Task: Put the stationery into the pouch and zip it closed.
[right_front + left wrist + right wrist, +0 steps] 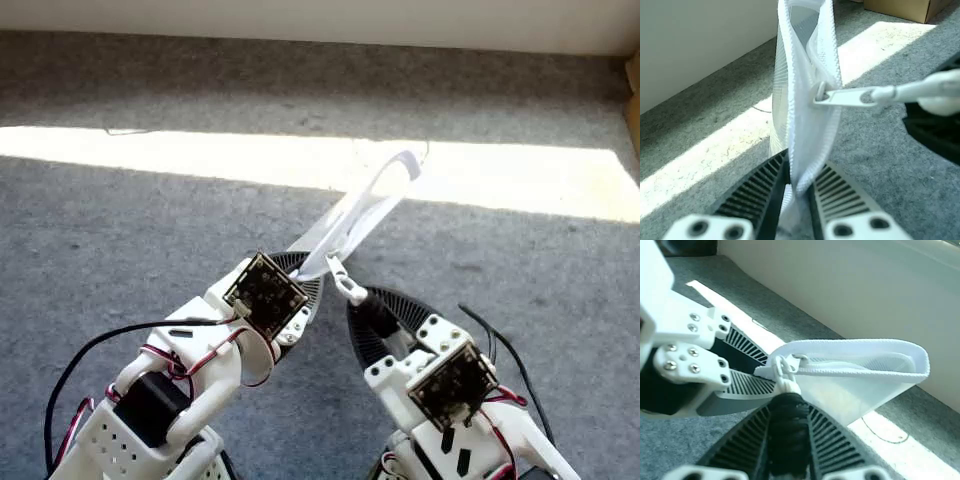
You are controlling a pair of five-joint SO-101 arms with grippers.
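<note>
The fingers (756, 192) clamp the mesh pouch (805, 120) near its zipper pull (845, 97).

No readable text, label, number or sign anywhere in views.

White fine-mesh pouch (360, 210) with white zip pull (845, 96); left gripper (802, 165) and right gripper (790, 410), black ribbed fingers (757, 192) on white housings; grey flecked carpet (120, 230) crossed by a bright sunlit band; red, black, white wires (185, 362).

Bright sun band (200, 160) across shaded carpet (120, 250)
</note>
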